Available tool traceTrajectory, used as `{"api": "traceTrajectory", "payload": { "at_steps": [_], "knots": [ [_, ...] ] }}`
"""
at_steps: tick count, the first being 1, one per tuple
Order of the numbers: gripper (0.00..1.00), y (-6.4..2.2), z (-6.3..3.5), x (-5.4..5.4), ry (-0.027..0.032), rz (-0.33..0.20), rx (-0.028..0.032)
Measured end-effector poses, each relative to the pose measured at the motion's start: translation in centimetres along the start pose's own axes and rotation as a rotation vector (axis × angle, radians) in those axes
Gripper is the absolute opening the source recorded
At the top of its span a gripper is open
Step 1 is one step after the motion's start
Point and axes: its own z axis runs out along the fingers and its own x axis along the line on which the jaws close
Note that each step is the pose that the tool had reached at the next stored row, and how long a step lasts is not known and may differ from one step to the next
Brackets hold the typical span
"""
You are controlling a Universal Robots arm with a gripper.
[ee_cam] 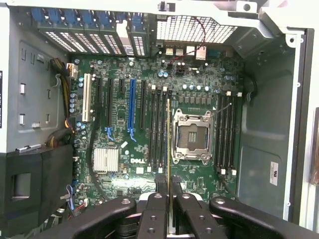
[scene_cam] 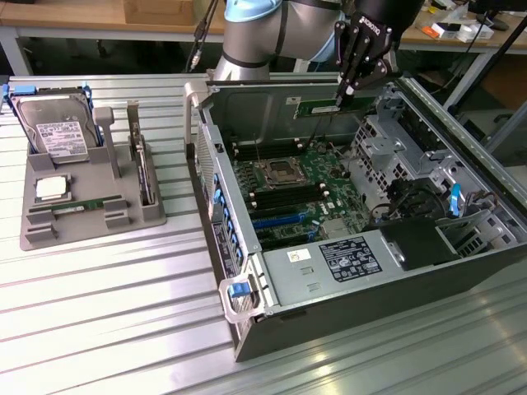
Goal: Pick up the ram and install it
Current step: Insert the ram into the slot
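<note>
A black two-finger gripper [scene_cam: 340,97] [ee_cam: 168,194] on the silver-and-blue arm hangs over the open black-and-silver computer case [scene_cam: 370,309] [ee_cam: 259,124], which lies on its side on a ribbed metal table [scene_cam: 99,313]. Its dark fingers [ee_cam: 154,214] are drawn nearly together, pinched onto the ram [scene_cam: 325,106] [ee_cam: 168,139], a long thin green circuit-board stick. In the exterior view the stick is level and held by one long edge, up in the case's opening near the far wall, clear above the green motherboard [scene_cam: 288,197] [ee_cam: 209,79] on the case floor. In the wrist view the stick appears edge-on as a thin pale line running along the black memory slots [ee_cam: 158,129], just beside the empty square silver processor socket [scene_cam: 276,172] [ee_cam: 190,137]. Well apart from the case, towards the exterior view's left, a grey moulded tray [scene_cam: 90,218] stands on the table, holding a silver hard drive with a white label [scene_cam: 56,132].
</note>
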Motion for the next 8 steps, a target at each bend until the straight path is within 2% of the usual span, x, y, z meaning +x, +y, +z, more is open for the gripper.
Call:
{"api": "traceTrajectory", "payload": {
  "at_steps": [3, 6, 8],
  "knots": [
    [0.13, 0.0, 0.08, 0.0, 0.0, -0.004, 0.0],
    [0.13, -0.06, 1.36, 0.0, 0.0005, -0.004, -0.0002],
    [0.13, -0.09, 2.17, 0.0, 0.0033, -0.004, -0.0003]
  ]
}}
